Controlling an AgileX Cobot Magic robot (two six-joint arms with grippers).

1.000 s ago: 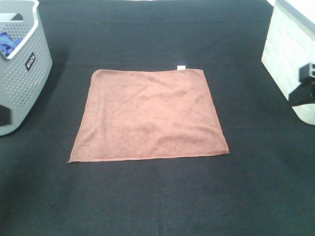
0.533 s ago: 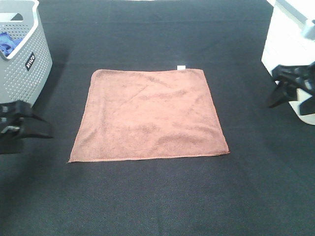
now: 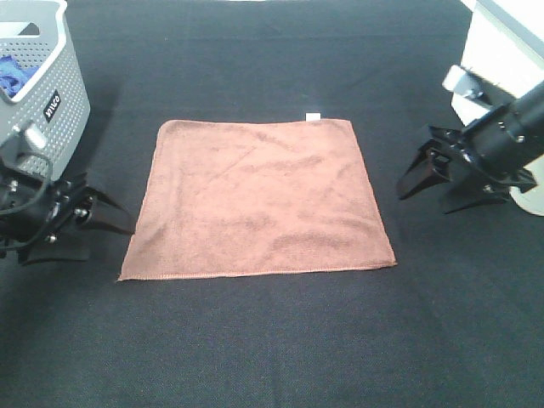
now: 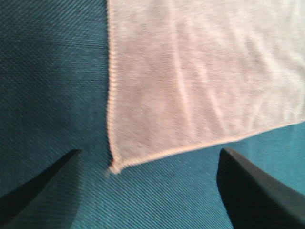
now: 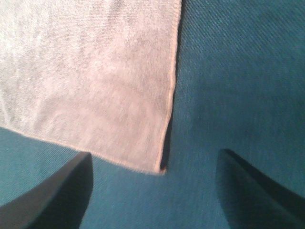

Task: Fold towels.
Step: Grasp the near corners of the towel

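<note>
The reddish-brown towel (image 3: 259, 200) lies flat and unfolded on the black table, with its white tag (image 3: 313, 116) on the far edge. My left gripper (image 3: 106, 240) is open and empty just left of the towel's near left corner. My right gripper (image 3: 422, 201) is open and empty right of the towel's right edge. In the left wrist view the towel (image 4: 200, 71) has its corner between the open fingers (image 4: 38, 188). In the right wrist view the towel (image 5: 86, 71) has its corner between the open fingers (image 5: 52, 195).
A grey perforated basket (image 3: 51, 127) stands at the far left with a blue cloth (image 3: 10, 75) inside. A white container (image 3: 501, 51) stands at the far right, behind my right arm. The black table (image 3: 272, 340) stretches in front of the towel.
Both arms have come in from the frame's edges toward the towel. The left gripper now sits by the near left corner, the right gripper by the right edge. The towel has not moved.
</note>
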